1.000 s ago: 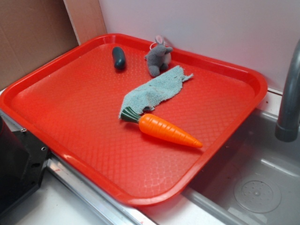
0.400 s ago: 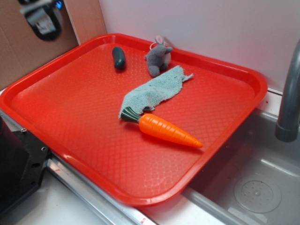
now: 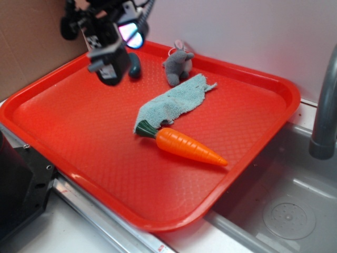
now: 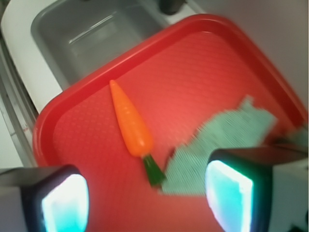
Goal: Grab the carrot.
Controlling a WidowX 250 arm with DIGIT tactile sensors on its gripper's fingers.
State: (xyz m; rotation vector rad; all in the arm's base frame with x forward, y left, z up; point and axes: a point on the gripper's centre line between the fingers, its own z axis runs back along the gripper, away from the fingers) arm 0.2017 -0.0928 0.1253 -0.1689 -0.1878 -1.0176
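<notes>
Since the frame a moment earlier, your pincer [image 3: 108,66] has come down from the upper left corner of the exterior view and now hangs above the far left part of the red tray [image 3: 247,158], partly covering the small dark green oval toy [image 3: 135,67]. Nothing on the tray has shifted. In the wrist view the two fingertips [image 4: 65,200] stand far apart at the lower edge, lit cyan on their inner faces, with nothing between them: the pincer is wide and empty. The carrot [image 3: 190,147] lies flat on the tray, well apart from the pincer and below it, on the side toward the sink [image 3: 287,211]. Its green stem cap touches the near end of the pale green cloth [image 3: 171,104], and its tip points toward the sink. The grey plush mouse [image 3: 178,64] sits well below and off to the side of the pincer, near the tray's back rim.
</notes>
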